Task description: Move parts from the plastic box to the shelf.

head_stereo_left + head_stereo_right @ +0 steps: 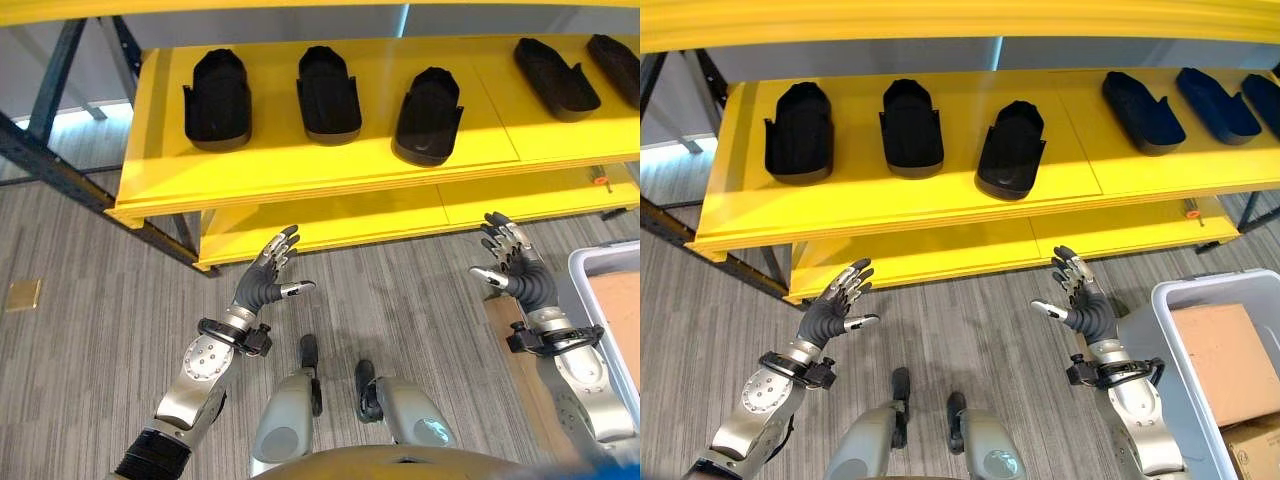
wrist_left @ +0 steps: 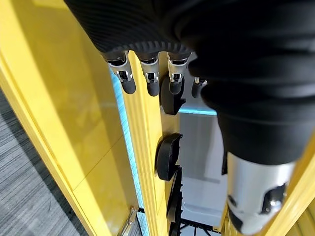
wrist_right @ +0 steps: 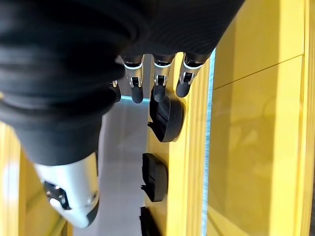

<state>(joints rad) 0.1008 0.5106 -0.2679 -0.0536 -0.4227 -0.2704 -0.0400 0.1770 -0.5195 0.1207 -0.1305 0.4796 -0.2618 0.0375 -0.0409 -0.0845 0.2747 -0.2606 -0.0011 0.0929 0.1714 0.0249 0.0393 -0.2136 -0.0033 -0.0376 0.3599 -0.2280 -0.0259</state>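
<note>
- While I look down through the head cameras, I see both hands raised in front of the yellow shelf point(image 1: 940, 190), palms turned toward each other, neither one touching anything.
- I read the left hand point(image 1: 265, 275) as spread wide, fingers straight and fanned, thumb out to the side, with nothing in it; its wrist view shows the same straight fingers point(image 2: 147, 78) pointing at the shelf edge.
- I read the right hand point(image 1: 1080, 300) as equally spread and empty, fingers straight and the thumb held apart; its own wrist view shows the fingers point(image 3: 157, 81) stretched toward the shelf.
- On the upper shelf board I count three black parts in a row toward my left: the first part point(image 1: 798, 130), the second part point(image 1: 910, 125) and the third part point(image 1: 1012, 148), the third one turned slightly askew and nearest the front edge.
- Further to my right on the same board lie more black parts point(image 1: 1142, 110) of the same shape, angled and set well apart from the first three.
- A lower shelf board point(image 1: 970, 250) sits just under the upper one, and both hands hover in front of it, above the grey wood-pattern floor point(image 1: 700, 310).
- At my lower right stands the plastic box point(image 1: 1165, 300), pale grey, just beside the right forearm; I see brown cardboard point(image 1: 1220, 360) lying inside it, and I cannot tell whether any parts are in there.
</note>
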